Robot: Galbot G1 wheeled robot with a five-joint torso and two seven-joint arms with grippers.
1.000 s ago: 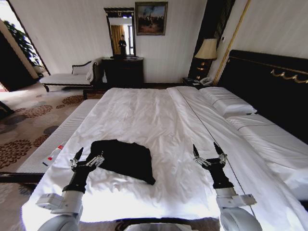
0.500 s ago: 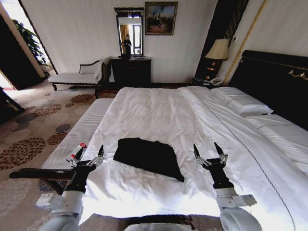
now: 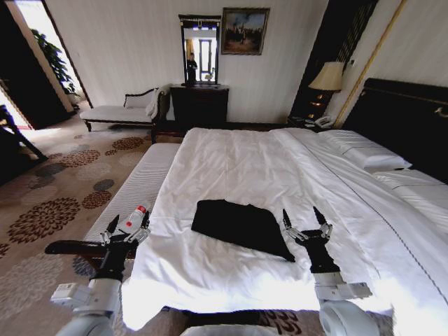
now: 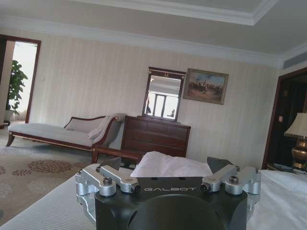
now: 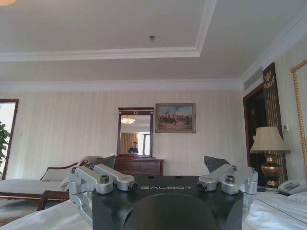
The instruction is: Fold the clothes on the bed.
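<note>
The clothes (image 3: 241, 227), a small black garment, lie flat on the near half of the bed (image 3: 231, 157), which has white sheets. My right gripper (image 3: 301, 213) hovers open just past the garment's right edge, fingers pointing up. My left gripper (image 3: 130, 220) is open too, held to the left of the bed's near corner and well apart from the garment. In the left wrist view the left gripper (image 4: 165, 168) shows spread fingers with nothing between them. The right gripper (image 5: 159, 165) looks the same in its wrist view.
A striped white bench (image 3: 140, 185) runs along the bed's left side, with a red-capped bottle (image 3: 133, 218) on it behind my left gripper. Pillows (image 3: 371, 157) and a dark headboard (image 3: 409, 115) are at the right. A chaise (image 3: 122, 112), dresser (image 3: 199, 105) and patterned carpet (image 3: 49, 210) lie beyond.
The whole head view has shifted, so the bed and garment now sit further right and more carpet shows at the left. The garment lies the same way on the bed. Both grippers stay open.
</note>
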